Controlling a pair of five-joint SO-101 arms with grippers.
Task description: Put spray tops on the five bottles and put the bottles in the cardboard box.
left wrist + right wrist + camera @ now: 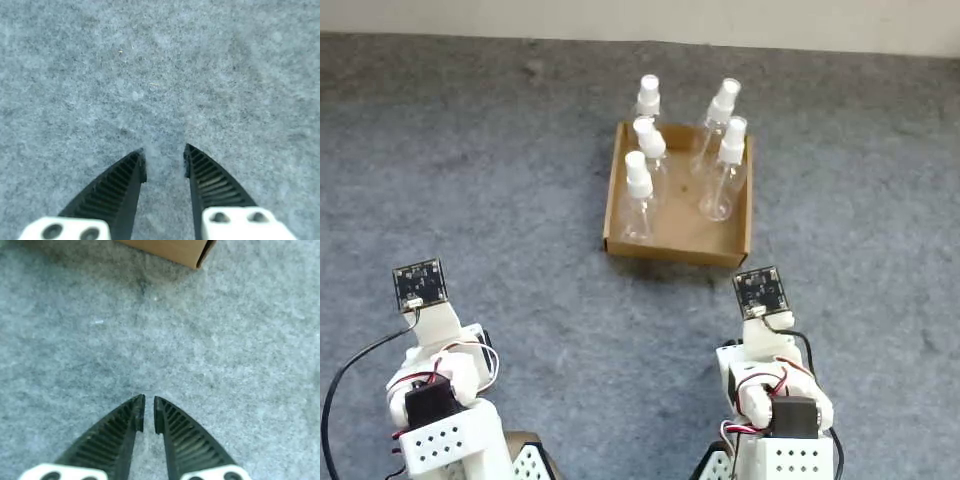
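- Two sets of jaws: the left jaws stand slightly apart and hold nothing; the right jaws' tips nearly meet, also empty.
- Both hang above the grey table [470, 180].
- One cardboard box [670, 250], brown, shallow and open-topped, lies at 12 o'clock on the table.
- Five bottles [715, 190], clear and upright, each carry a white spray top [638, 175].
- Four stand inside the box; whether the fifth, at its 11 o'clock corner, does too is unclear.
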